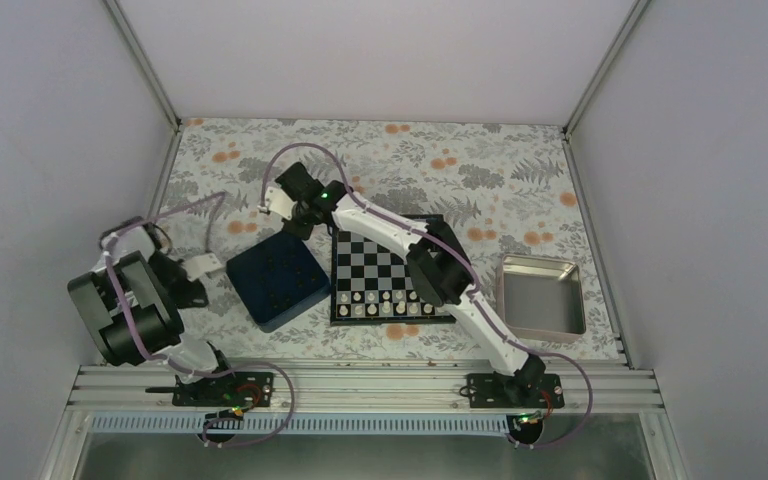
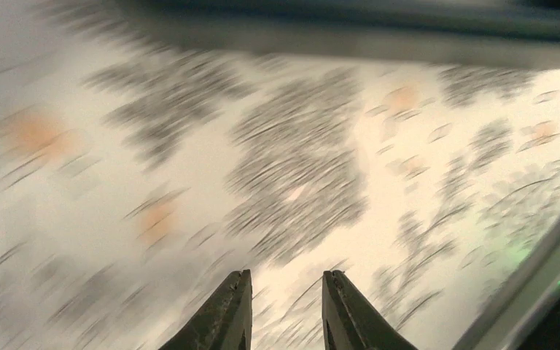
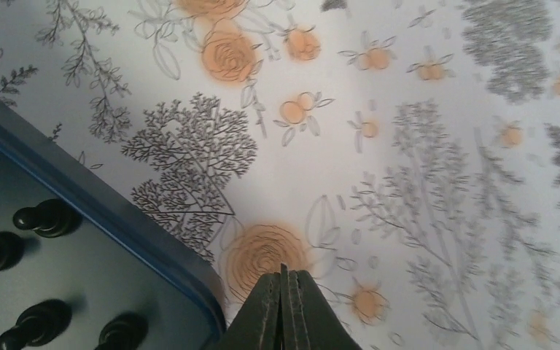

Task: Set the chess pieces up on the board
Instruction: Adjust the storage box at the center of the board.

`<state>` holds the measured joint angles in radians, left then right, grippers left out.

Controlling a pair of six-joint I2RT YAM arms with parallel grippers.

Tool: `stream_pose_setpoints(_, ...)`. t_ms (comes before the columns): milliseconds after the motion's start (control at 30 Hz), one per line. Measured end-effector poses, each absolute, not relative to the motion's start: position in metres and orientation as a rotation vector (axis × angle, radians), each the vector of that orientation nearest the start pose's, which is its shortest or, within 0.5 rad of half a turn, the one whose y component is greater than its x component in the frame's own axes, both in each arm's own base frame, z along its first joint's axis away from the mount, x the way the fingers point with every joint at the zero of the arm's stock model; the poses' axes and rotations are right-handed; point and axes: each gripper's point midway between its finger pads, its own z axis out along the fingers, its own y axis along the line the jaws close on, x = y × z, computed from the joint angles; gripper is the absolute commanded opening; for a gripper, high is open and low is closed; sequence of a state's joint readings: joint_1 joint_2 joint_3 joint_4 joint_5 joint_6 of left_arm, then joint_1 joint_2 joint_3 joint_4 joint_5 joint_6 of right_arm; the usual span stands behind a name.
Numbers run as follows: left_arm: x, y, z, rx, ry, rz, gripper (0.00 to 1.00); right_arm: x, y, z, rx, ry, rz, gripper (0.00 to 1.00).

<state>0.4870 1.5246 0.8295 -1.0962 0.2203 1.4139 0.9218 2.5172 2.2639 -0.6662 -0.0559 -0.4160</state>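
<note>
We see four tiny black chess pieces (image 3: 44, 217) inside the dark blue square tray (image 3: 127, 230), close to one rounded corner. They seem to stand upright, well apart from each other. The flat square chessboard (image 1: 370, 262), checked black and pale silver-grey, lies just right of that tray.

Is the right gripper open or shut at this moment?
Shut. In the wrist view the right gripper has its two fingers pressed together, with no gap and nothing between them.
</note>
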Motion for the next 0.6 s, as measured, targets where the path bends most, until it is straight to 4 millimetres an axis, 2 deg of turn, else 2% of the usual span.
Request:
stream_pose_setpoints(100,0.197,0.094,0.050,1.197,2.763,-0.320,0.24,0.380,0.507,0.088,-1.550,1.944,0.244,0.03)
stream_pose_setpoints(200,0.216,0.122,0.070,1.126,2.742,-0.187,0.24,0.375,0.495,0.120,-1.529,1.929,0.224,0.03)
stream_pose_setpoints(300,0.232,0.130,0.082,1.110,2.697,-0.129,0.24,0.361,0.477,0.158,-1.528,1.917,0.225,0.03)
stream_pose_setpoints(400,0.245,0.125,0.083,1.095,2.671,-0.155,0.24,0.343,0.461,0.186,-1.557,1.908,0.233,0.04)
stream_pose_setpoints(500,0.261,0.115,0.078,1.092,2.646,-0.192,0.24,0.317,0.448,0.186,-1.640,1.934,0.240,0.04)
stream_pose_setpoints(600,0.278,0.097,0.072,1.119,2.625,-0.209,0.24,0.281,0.436,0.155,-1.782,1.992,0.240,0.04)
